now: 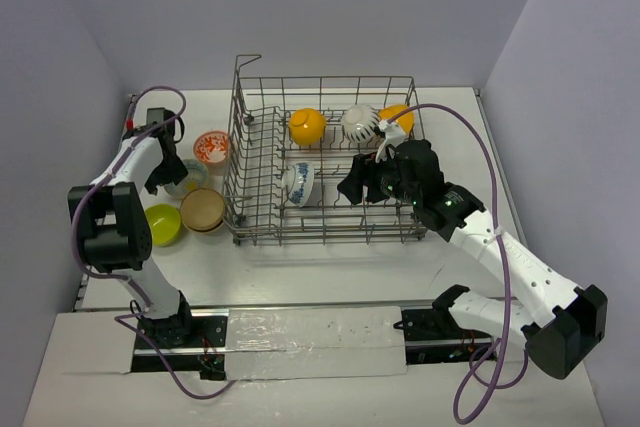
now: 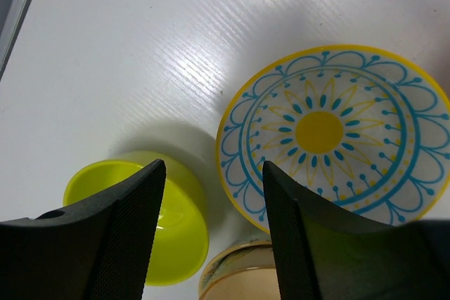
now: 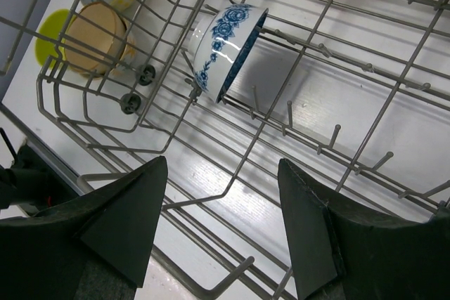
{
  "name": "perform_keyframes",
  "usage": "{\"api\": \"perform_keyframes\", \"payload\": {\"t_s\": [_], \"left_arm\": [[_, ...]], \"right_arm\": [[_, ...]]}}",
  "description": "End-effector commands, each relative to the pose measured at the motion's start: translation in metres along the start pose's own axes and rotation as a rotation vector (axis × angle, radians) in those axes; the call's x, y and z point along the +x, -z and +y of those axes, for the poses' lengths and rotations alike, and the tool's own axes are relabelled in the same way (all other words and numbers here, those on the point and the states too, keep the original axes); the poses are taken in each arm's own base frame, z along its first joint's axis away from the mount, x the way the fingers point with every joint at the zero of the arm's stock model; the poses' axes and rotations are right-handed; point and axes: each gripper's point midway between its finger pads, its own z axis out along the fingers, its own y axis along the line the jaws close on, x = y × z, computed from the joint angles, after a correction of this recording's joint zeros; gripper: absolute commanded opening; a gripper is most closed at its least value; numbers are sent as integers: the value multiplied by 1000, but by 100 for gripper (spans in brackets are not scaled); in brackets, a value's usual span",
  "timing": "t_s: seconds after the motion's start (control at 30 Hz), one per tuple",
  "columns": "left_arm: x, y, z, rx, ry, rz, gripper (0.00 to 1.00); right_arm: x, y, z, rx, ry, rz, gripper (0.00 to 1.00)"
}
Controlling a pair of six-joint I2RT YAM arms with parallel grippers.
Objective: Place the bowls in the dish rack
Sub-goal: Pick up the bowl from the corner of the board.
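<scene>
The grey wire dish rack (image 1: 250, 137) holds two orange-yellow bowls (image 1: 307, 126) (image 1: 397, 117), a white striped bowl (image 1: 360, 124) and a blue-patterned bowl (image 1: 298, 184) leaning on its side against the tines (image 3: 225, 50). Left of the rack stand a red-and-white bowl (image 1: 211, 147), a lime green bowl (image 1: 162, 224) (image 2: 140, 216) and a tan bowl (image 1: 202, 210) (image 2: 239, 272). My left gripper (image 1: 172, 173) (image 2: 214, 230) is open and empty above these. My right gripper (image 1: 352, 187) (image 3: 221, 223) is open and empty above the rack, right of the blue-patterned bowl.
A white bowl with a blue and yellow flower pattern (image 2: 337, 135) sits under my left gripper, next to the lime and tan ones. The rack's raised handle (image 1: 245, 62) stands at its far left corner. Grey walls close in the white table (image 1: 330, 277) on three sides.
</scene>
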Motion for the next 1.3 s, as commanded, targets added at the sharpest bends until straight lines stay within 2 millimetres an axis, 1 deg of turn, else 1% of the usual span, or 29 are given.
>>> {"api": "perform_keyframes", "payload": {"t_s": [0.0,0.2,0.3,0.33,0.4,0.43,0.47,0.53,0.7,0.77,0.9,1.1,1.2,1.27], "left_arm": [[-1,-11,-6,10,-3,-20,62],[4,-26,-8,-12,-15,-5,59],[6,-31,-6,-31,-18,-12,56],[7,-33,-5,-37,-20,-12,50],[9,-35,-4,-41,-23,-8,44],[10,-36,-4,-46,-24,-5,32],[9,-36,-2,-59,-20,-10,27],[9,-37,1,-73,-21,-13,21],[12,-37,5,-83,-25,-13,20],[14,-36,7,-89,-27,-13,18],[12,-33,8,-89,-15,-23,16],[2,-14,12,-69,17,-73,15],[0,-9,15,-66,30,-89,14],[-2,-5,16,-62,38,-99,12]], "right_arm": [[-13,-2,2,-11,15,-46,72],[-11,-3,2,-12,15,-41,72],[-11,-4,2,-12,15,-39,72],[-12,-3,1,-9,16,-42,72],[-11,-4,1,-5,14,-37,72],[-11,-4,1,-7,16,-38,72],[-12,-4,2,-11,15,-40,72],[-12,-3,4,-20,15,-41,72],[-12,-2,4,-20,15,-41,72],[-12,-2,3,-19,14,-42,72],[-12,-1,4,-18,16,-45,72],[-15,2,5,-23,15,-58,72],[-16,4,6,-27,16,-63,72],[-17,6,7,-30,17,-68,72]]}}
